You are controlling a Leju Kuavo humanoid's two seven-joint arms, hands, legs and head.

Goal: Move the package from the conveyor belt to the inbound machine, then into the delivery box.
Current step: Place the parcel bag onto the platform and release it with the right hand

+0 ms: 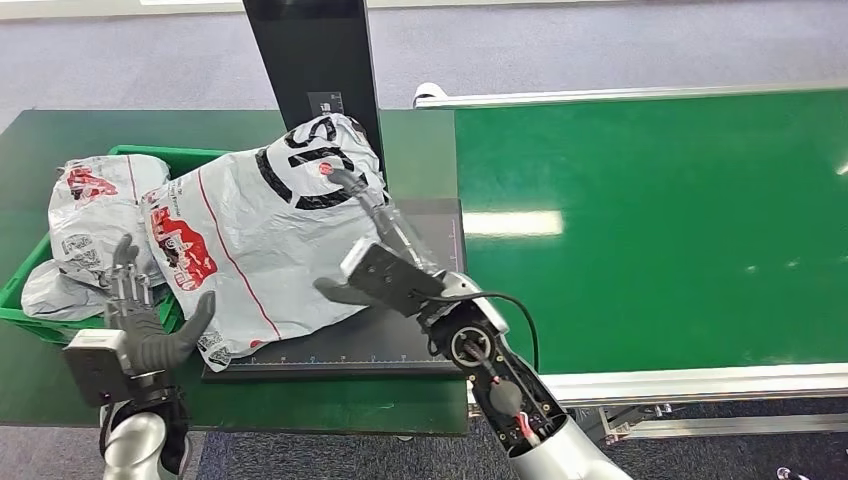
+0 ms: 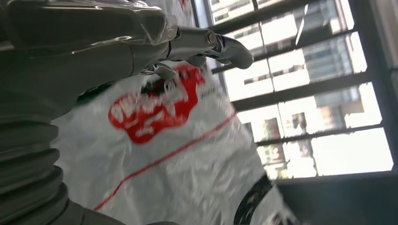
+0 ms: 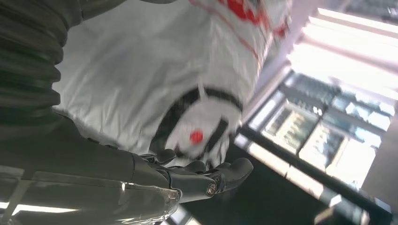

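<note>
Grey-white plastic, crumpled and printed with red and black marks, makes up the package (image 1: 262, 235) that lies tilted across the black platform of the inbound machine (image 1: 400, 345), its left end leaning on the rim of the green delivery box (image 1: 30, 275). A second package (image 1: 85, 215) of the same kind already sits inside that box. Behind the package rises the machine's dark upright post (image 1: 312, 60), and both machine and box stand on a dark green surface (image 1: 420, 150). To the right runs the bright green conveyor belt (image 1: 650, 220), edged with silver rails.

The right robot hand (image 1: 365, 235) reaches over the package from the right, its fingers stretched along the top of the bag up to the black ring mark and its thumb spread out below; the fingers hover above the plastic, with the thumb apart from them. In the right wrist view the fingertips (image 3: 234, 168) are in the air in front of the bag by the red dot in the ring.

The left robot hand (image 1: 145, 305) stands at the package's lower left corner, fingers upright and spread, thumb pointing toward the bag's edge, holding nothing. In the left wrist view its fingers (image 2: 225, 47) sit just beside the red print on the plastic; whether they touch it I cannot tell.
</note>
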